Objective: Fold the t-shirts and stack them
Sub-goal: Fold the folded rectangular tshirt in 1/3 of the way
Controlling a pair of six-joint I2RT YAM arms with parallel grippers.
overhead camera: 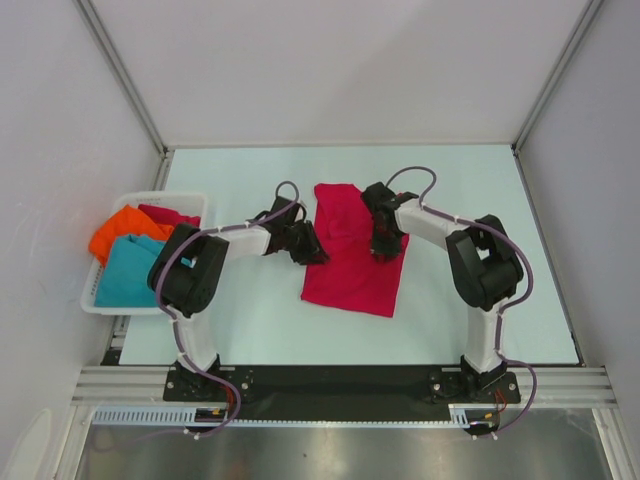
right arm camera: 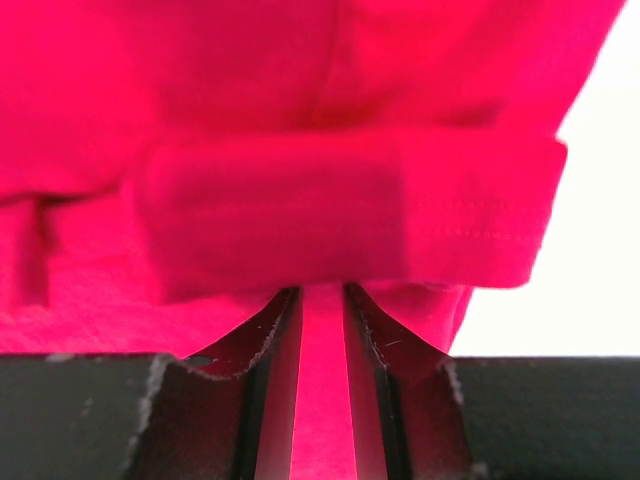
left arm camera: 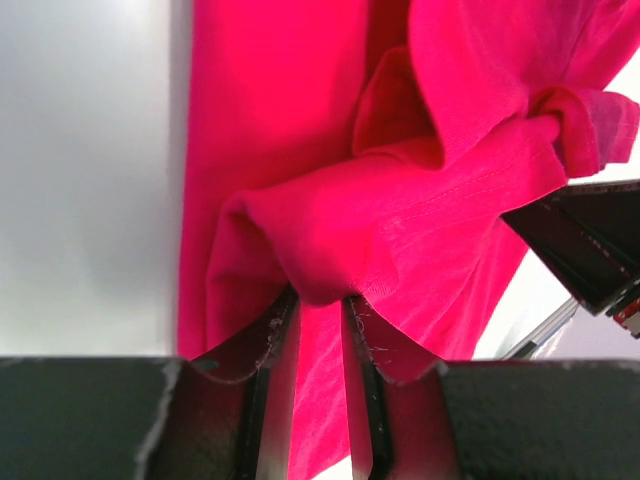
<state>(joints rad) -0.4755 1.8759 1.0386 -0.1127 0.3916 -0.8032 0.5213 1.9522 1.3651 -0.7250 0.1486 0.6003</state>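
A crimson red t-shirt lies partly folded in the middle of the table. My left gripper is at the shirt's left edge. In the left wrist view it is slightly open at a bunched fold of that t-shirt. My right gripper is over the shirt's right side. In the right wrist view it is slightly open at a folded edge of the t-shirt. An orange t-shirt, a teal t-shirt and another crimson t-shirt lie in the basket.
A white slotted basket stands at the table's left edge, beside the left arm. White walls enclose the table on the left, back and right. The right gripper's black body shows at the right of the left wrist view.
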